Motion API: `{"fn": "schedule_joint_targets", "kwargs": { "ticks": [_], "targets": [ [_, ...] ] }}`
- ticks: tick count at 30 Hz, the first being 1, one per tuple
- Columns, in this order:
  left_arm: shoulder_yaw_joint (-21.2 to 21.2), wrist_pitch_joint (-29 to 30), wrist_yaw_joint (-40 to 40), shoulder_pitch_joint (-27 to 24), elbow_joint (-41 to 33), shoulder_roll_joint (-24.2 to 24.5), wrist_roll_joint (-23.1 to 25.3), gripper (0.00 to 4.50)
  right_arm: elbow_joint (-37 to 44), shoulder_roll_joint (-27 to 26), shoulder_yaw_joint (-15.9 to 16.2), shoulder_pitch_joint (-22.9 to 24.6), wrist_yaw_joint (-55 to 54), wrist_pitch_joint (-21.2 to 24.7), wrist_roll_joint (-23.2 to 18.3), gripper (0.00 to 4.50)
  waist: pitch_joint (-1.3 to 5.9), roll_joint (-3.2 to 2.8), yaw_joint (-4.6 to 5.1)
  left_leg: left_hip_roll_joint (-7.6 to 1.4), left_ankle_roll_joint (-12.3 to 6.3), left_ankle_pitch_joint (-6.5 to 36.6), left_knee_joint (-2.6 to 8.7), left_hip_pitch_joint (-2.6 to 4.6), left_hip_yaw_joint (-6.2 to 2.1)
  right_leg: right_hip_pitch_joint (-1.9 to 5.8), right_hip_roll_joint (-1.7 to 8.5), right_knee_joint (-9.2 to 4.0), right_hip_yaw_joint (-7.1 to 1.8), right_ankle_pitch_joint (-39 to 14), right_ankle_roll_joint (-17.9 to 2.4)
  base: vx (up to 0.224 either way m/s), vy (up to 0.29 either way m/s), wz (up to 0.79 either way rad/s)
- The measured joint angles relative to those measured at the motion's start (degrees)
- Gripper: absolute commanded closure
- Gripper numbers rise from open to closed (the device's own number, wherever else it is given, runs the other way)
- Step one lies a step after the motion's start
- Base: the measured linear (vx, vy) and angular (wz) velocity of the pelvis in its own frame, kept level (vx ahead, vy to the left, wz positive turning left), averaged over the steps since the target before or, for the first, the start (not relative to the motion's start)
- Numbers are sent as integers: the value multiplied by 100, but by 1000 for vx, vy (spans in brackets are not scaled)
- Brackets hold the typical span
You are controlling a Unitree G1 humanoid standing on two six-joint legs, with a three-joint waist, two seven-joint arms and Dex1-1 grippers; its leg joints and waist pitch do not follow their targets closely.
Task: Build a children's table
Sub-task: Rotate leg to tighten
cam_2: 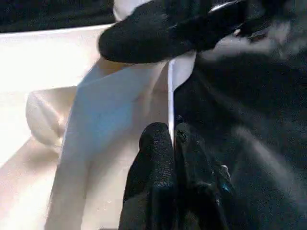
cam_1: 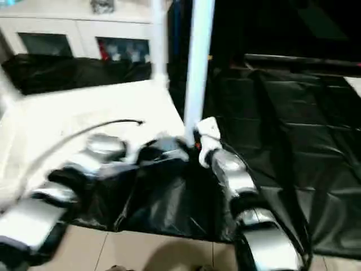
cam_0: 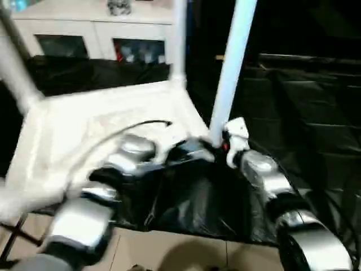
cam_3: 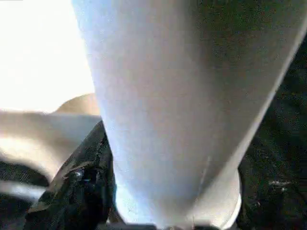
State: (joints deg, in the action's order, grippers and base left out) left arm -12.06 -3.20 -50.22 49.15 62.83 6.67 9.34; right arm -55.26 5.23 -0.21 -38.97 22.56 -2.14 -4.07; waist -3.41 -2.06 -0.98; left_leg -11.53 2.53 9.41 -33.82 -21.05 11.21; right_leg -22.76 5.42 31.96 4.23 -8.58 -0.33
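Lying upside down on black sheeting, the tabletop (cam_0: 101, 121) is already carrying three upright legs. Pinched shut and empty, the left hand (cam_2: 171, 136) is moving at its near corner, while the right hand (cam_0: 221, 145) is gripping the near-corner leg (cam_0: 231, 68), probably seating it.

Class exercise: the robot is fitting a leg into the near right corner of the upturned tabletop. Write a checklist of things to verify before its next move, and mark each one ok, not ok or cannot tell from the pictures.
1. Tabletop lies underside up on the black sheet: ok.
2. Near right leg stands roughly upright at its corner: ok.
3. That leg is fully seated in its socket: cannot tell; the grippers hide its foot.
4. Right gripper is around the leg's base: ok; the right wrist view shows the tube between its fingers.
5. Left gripper is shut, at the tabletop's edge beside the leg: ok.
6. Far right leg is standing in its corner: ok.
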Motion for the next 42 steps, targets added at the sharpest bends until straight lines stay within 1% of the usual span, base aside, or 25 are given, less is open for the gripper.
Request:
{"fn": "schedule_joint_targets", "kwargs": {
  "ticks": [1,2,3,5,7,9,12,13,14,17,19,20,21,23,25,26,27,29,31,34,35,39,42],
  "targets": [
    [16,30,89,0,5,-52,-2,450,-32,-29,-17,-33,-167,8,2,180,2,-5,25,5,0,0,0,-2,0,0,2,-6,-3,0,0,0,0,0],
    [11,14,202,0,36,-101,4,450,-134,-90,-46,-80,-381,-84,34,180,2,-6,60,17,-1,1,0,-2,0,0,3,-6,-17,0,0,0,0,0],
    [9,-14,235,0,49,-109,5,450,-154,-108,-51,-86,-458,-123,44,180,2,-6,70,23,-2,1,0,-2,0,-2,5,-6,-22,0,0,0,0,0],
    [-1,-103,242,0,54,-105,40,450,-221,-126,-55,-82,-516,-316,91,110,0,-13,76,42,-3,2,6,-7,-4,-8,16,-6,-27,0,0,0,0,0],
    [-13,-150,228,-1,54,-94,50,450,-222,-132,-53,-69,-456,-365,161,104,-1,-12,78,46,-4,2,9,-13,-4,-16,19,-5,-30,0,-1,0,0,0],
    [-24,-233,161,-4,49,-47,49,450,-223,-101,-52,-46,-286,-463,164,74,-1,-12,80,48,-4,2,9,-23,-4,-28,19,-5,-33,1,-2,0,0,0],
    [-25,-354,-23,-84,-67,47,39,450,-221,26,35,23,194,-678,166,55,-2,-10,82,46,-4,1,15,-33,-4,-42,18,4,-33,6,-9,0,0,0],
    [-24,-389,-91,-99,-85,85,31,450,-214,77,72,39,348,-721,163,55,-2,-10,81,46,-4,1,15,-32,-4,-44,18,11,-34,9,-14,0,0,0],
    [-24,-454,-204,-109,-88,167,18,450,-160,189,124,85,629,-763,154,37,-2,-10,78,45,-4,1,18,-32,-3,-46,17,16,-33,11,-16,0,0,0],
    [-24,-682,-729,-170,-125,366,-88,450,34,482,290,155,1591,-833,119,37,-2,-11,43,36,-4,2,38,-33,-1,-51,7,31,-32,44,-68,0,0,0],
    [-27,-793,-1182,-223,-184,495,-176,450,298,693,391,305,2315,-811,20,37,-2,-11,-29,29,-3,2,57,-33,3,-51,3,34,-29,46,-71,0,0,0],
    [-27,-848,-1479,-249,-222,595,-225,450,397,817,470,372,2791,-800,-34,37,-2,-11,-84,27,-4,3,66,-33,7,-57,3,40,-30,47,-73,0,0,0],
    [-28,-862,-1649,-255,-235,657,-250,450,461,893,527,400,3059,-795,-55,37,-2,-11,-100,25,-7,5,67,-36,9,-64,3,53,-31,48,-74,0,0,0],
    [-30,-913,-1972,-259,-263,771,-300,450,614,1045,658,418,3623,-790,-87,37,-1,-10,-146,25,-6,10,63,-57,10,-97,4,94,-36,43,-69,0,0,0],
    [-40,-958,-2199,-259,-297,850,-309,450,713,1165,766,419,4022,-770,-94,37,-1,-10,-195,15,-15,4,58,-93,10,-135,0,108,-31,41,-68,0,0,0],
    [-43,-970,-2267,-259,-297,870,-317,450,736,1196,789,417,4150,-749,-96,37,-1,-10,-214,2,-26,-3,49,-99,11,-138,-6,111,-25,41,-68,0,0,0],
    [-65,-979,-2366,-259,-297,907,-326,450,756,1239,850,415,4295,-747,-96,51,-1,-9,-230,-9,-26,-3,41,-99,12,-137,-13,113,-21,42,-68,0,0,0],
    [-97,-1005,-2505,-259,-297,963,-333,450,768,1272,886,414,4445,-739,-102,51,-1,-9,-238,-17,-4,9,31,-97,15,-135,-14,119,-20,42,-68,0,0,0],
    [-137,-1036,-2635,-260,-297,1025,-340,450,768,1272,897,413,4572,-719,-117,81,-1,-9,-236,-19,-1,10,24,-95,17,-130,-15,120,-20,42,-69,0,0,0],
    [-160,-1065,-2830,-260,-297,1097,-339,450,774,1272,900,413,4731,-646,-166,98,-1,-9,-234,-20,0,9,13,-94,24,-124,-14,119,-27,42,-68,0,0,0],
    [-161,-1067,-2878,-260,-297,1109,-339,450,775,1272,900,413,4772,-611,-195,124,-1,-9,-236,-20,0,9,9,-95,25,-123,-13,118,-28,42,-68,0,0,0],
    [-160,-1067,-2956,-259,-297,1130,-345,450,810,1268,920,414,4915,-530,-239,140,-2,-8,-234,-20,0,9,1,-97,30,-120,-11,118,-34,42,-69,0,0,0],
    [-156,-1026,-2989,-260,-297,1146,-389,450,906,1253,918,442,4893,-444,-252,169,-2,-8,-235,-21,0,9,3,-96,29,-122,-11,121,-32,43,-69,0,0,0]
  ]
}}
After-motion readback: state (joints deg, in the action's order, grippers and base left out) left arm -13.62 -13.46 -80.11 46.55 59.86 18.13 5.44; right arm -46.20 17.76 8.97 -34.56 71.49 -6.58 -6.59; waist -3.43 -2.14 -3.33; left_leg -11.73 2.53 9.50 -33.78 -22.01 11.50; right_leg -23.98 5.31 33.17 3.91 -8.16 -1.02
